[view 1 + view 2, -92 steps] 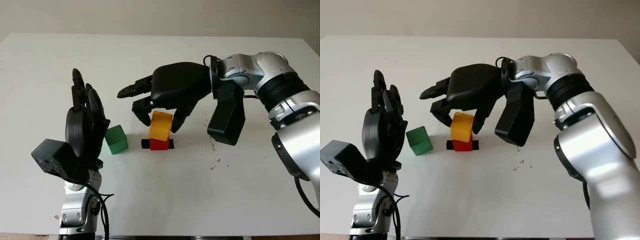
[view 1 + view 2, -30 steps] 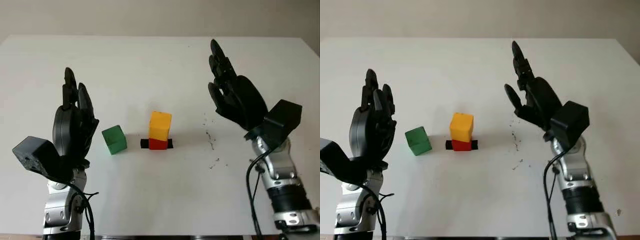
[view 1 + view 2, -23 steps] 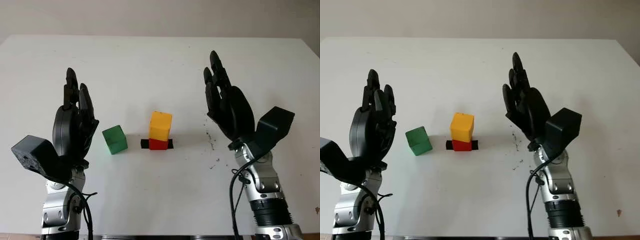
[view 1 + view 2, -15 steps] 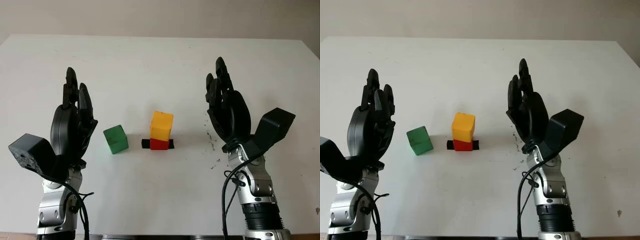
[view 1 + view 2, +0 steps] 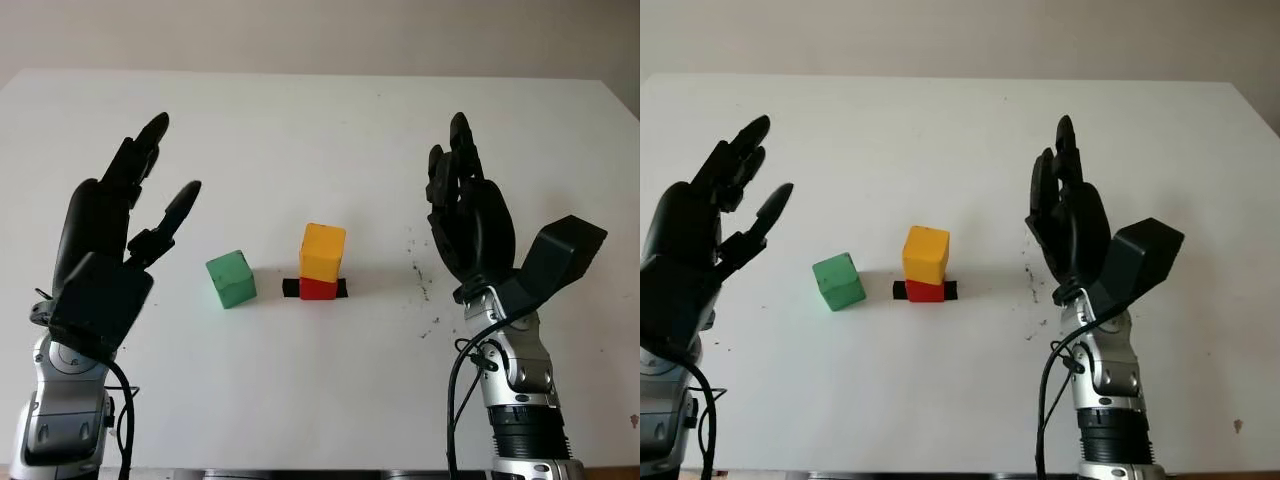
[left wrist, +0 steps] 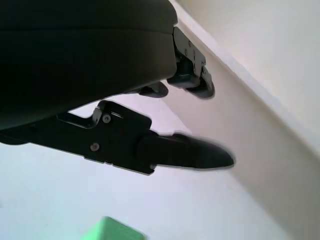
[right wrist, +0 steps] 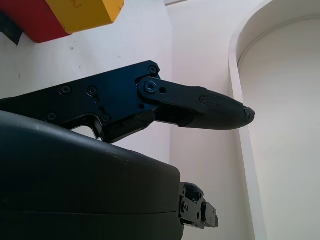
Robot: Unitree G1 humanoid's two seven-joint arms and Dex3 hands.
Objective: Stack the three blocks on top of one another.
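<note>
We are seeing the yellow block (image 5: 323, 251) sitting on the red block (image 5: 318, 289) mid-table, slightly askew, over a black tape mark (image 5: 291, 288). The green block (image 5: 231, 278) is lying just to their left — on the table (image 5: 300, 130), apart from the pair. Our left hand (image 5: 110, 235) and right hand (image 5: 470, 228) are hovering at either side, fingers extended, holding nothing.

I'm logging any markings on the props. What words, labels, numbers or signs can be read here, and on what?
No text can be read for certain.
Yellow block: a small dark mark on its face in the right wrist view, too small to read.
Red block, green block, left hand, right hand: no markings.
</note>
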